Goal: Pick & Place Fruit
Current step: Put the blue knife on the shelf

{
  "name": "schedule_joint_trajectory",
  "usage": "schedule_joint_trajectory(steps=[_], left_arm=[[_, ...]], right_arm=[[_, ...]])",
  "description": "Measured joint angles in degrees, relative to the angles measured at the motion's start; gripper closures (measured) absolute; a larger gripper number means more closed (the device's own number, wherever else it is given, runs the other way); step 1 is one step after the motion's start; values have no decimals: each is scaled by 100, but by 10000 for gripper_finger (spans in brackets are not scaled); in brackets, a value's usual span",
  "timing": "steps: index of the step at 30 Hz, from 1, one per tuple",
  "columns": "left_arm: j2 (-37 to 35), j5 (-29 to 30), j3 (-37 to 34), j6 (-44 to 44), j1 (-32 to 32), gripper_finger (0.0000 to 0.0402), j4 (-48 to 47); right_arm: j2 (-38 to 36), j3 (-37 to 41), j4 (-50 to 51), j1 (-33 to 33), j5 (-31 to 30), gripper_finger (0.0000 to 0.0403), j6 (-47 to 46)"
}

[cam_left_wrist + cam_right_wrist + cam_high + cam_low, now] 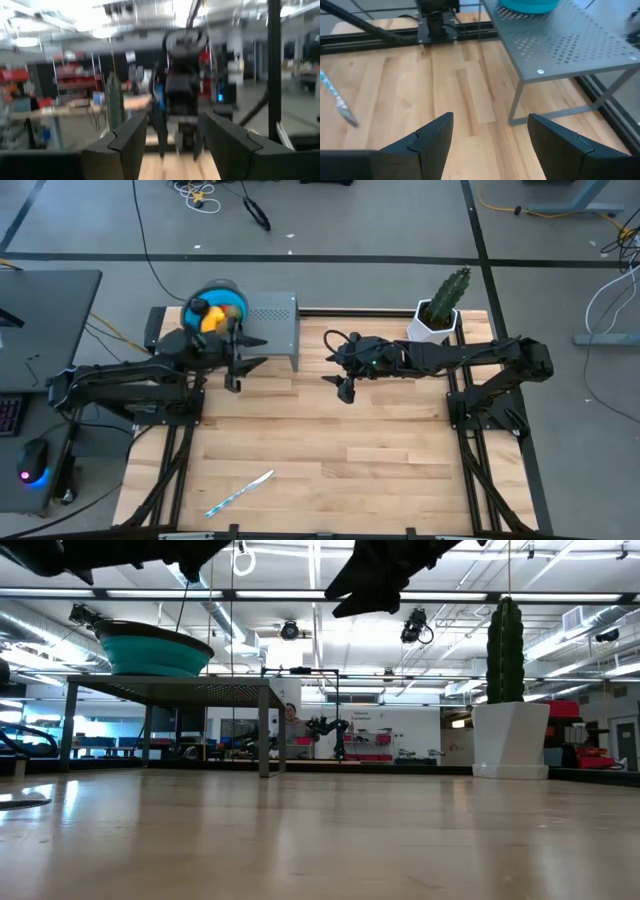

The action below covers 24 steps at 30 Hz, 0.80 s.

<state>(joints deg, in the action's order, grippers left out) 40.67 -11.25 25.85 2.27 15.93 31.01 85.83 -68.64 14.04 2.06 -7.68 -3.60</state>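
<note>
The yellow-orange fruit (212, 319) lies in a teal bowl (218, 302) that stands on a grey perforated stand (272, 320) at the table's far left; another fruit, darker, shows beside it. A red fruit and a greenish-brown one are in the bowl too. My left gripper (258, 352) hangs open just in front of the stand, pointing toward the table's right. My right gripper (328, 360) is open too, above the table's middle, facing the left one. In the right wrist view the open fingers (490, 135) frame bare wood, the stand (570, 45) and the bowl (530, 5).
A green cactus in a white pot (440, 308) stands at the far right edge, also in the low view (508, 730). A slim white-and-blue knife-like stick (240, 492) lies near the table's near edge. Bare wood lies between them. The left wrist view shows the right arm (182, 90).
</note>
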Motion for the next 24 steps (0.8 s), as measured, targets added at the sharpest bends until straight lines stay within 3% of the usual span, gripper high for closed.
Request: schedule_joint_trajectory(steps=[6, 11, 24], left_arm=[[231, 291, 727, 43, -8, 212, -1364], [38, -41, 1158, -3, -110, 232, -2425], [-333, 744, 1169, 463, -600, 323, -2860]], right_arm=[[-253, 0, -11, -2, -134, 141, 103], [-619, 0, 305, -37, -132, 157, 210], [-906, 0, 1332, -35, -125, 203, 90]])
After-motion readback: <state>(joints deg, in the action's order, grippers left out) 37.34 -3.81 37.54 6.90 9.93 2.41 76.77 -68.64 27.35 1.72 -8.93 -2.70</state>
